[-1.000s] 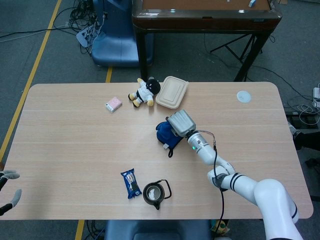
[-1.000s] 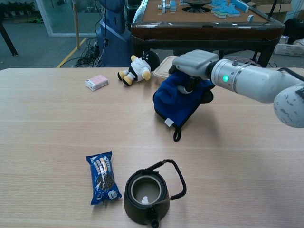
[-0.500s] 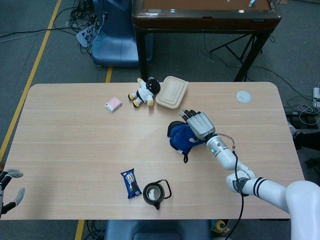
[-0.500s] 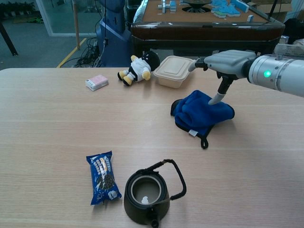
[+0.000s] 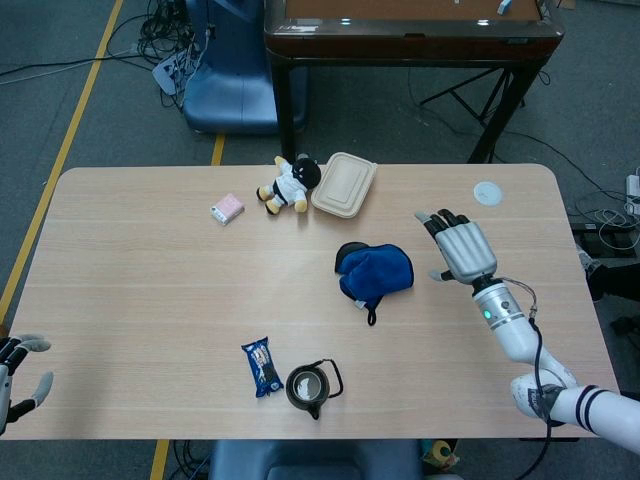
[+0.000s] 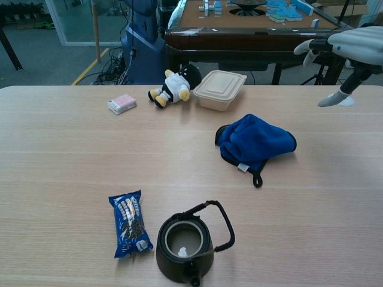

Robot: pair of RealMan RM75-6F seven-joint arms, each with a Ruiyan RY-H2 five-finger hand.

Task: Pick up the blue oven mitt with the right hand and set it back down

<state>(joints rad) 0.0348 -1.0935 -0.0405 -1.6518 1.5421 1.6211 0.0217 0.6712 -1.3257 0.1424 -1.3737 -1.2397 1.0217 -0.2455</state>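
Observation:
The blue oven mitt lies flat on the table near its middle, with its black loop pointing toward the front edge. My right hand hovers to the right of the mitt, raised above the table, fingers spread and holding nothing. A clear gap separates it from the mitt. My left hand shows only at the far left edge of the head view, beside the table's front corner, fingers apart and empty.
A beige lidded food box and a plush toy sit behind the mitt. A pink packet lies further left. A blue snack bag and a black teapot stand near the front edge. A white disc lies at the back right.
My right hand carried the mitt to the right, let it go on the table, then rose and drew away to the right. The mitt now lies still.

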